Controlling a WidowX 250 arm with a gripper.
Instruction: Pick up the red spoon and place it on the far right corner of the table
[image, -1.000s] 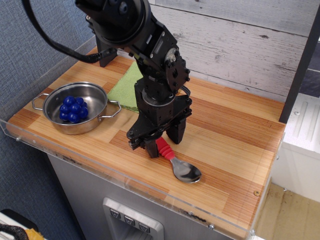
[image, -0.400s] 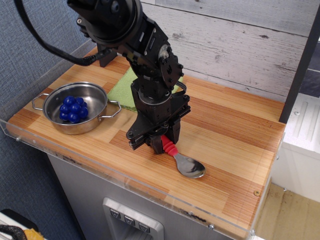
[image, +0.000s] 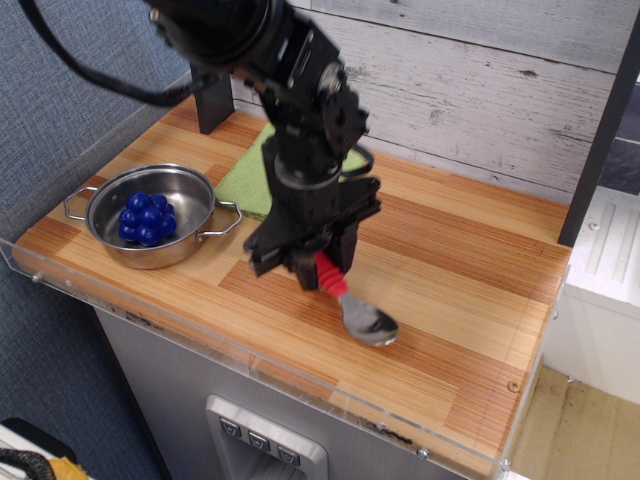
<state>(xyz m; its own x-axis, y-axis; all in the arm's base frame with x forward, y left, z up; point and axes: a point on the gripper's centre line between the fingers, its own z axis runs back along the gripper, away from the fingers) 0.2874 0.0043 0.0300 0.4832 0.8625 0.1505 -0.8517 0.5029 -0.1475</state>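
The red spoon (image: 345, 298) has a ribbed red handle and a shiny metal bowl. My black gripper (image: 318, 266) is shut on the red handle near the middle of the wood-plank table (image: 470, 300). The spoon hangs tilted, bowl down and to the right, just above the tabletop well back from the front edge. The table's far right corner (image: 540, 215) is bare wood.
A steel pan (image: 150, 215) holding a cluster of blue balls (image: 143, 222) sits at the front left. A green cloth (image: 245, 175) lies behind the arm. A clear acrylic rim (image: 250, 355) runs along the front edge. A plank wall stands behind.
The gripper closed on the red handle and rose a little, tilting the spoon so its bowl hangs down; the spoon shifted slightly left.
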